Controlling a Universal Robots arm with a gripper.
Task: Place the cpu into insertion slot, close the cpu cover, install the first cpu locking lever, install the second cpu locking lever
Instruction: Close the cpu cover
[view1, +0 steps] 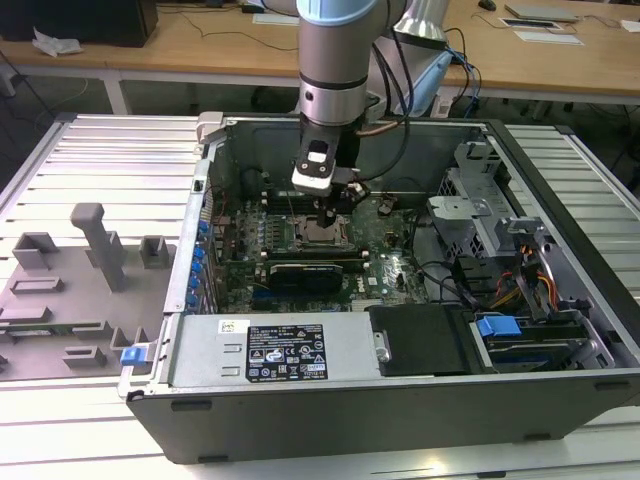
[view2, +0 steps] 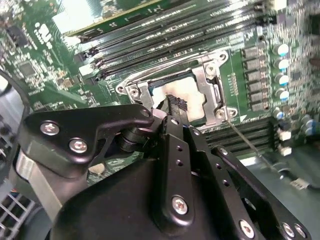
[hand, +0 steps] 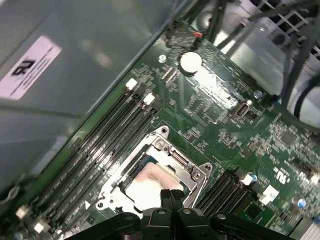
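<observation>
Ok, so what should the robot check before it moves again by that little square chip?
1. Is the cpu sitting in the insertion slot? Ok, its beige top lies inside.
2. Is the cpu cover down around it? Ok, it looks flat.
3. Is the locking lever hooked down? Cannot tell.
4. Is the end effector over the cpu's edge? Ok, fingers together.
5. Is the end effector touching the cpu? Cannot tell.

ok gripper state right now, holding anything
gripper: shut, gripping nothing; its tips are down at the edge of the cpu, which is framed by the cpu cover.
</observation>
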